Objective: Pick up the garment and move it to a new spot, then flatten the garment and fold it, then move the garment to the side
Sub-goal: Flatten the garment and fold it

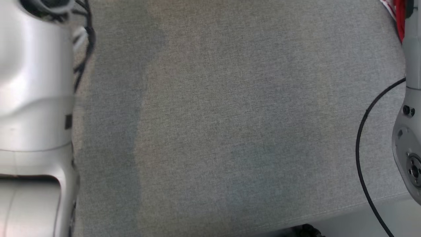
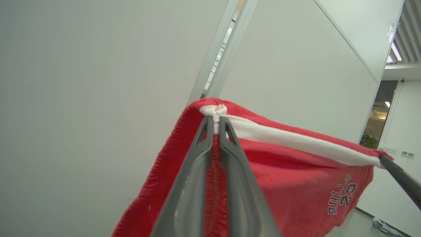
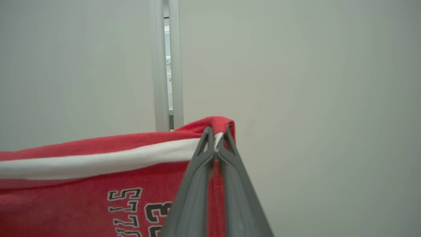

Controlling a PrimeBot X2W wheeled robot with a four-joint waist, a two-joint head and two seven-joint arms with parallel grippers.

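The garment point(image 2: 289, 171) is red cloth with a white stripe and dark printed lettering. It hangs in the air, stretched between both grippers. My left gripper point(image 2: 215, 121) is shut on one top corner, where the cloth bunches between the fingertips. The other corner is pinched by my right gripper point(image 3: 215, 133), also shut, with the garment point(image 3: 82, 191) spreading to the left of its fingers. In the left wrist view the right gripper's dark finger point(image 2: 399, 179) reaches the far corner. A sliver of another red garment point(image 1: 396, 14) shows at the head view's top right.
A grey fabric surface point(image 1: 230, 125) lies below, its front edge at the lower right. My pale left arm point(image 1: 33, 115) stands at the left and my right arm point(image 1: 409, 125) at the right, with a black cable point(image 1: 361, 148). White wall panels stand behind the garment.
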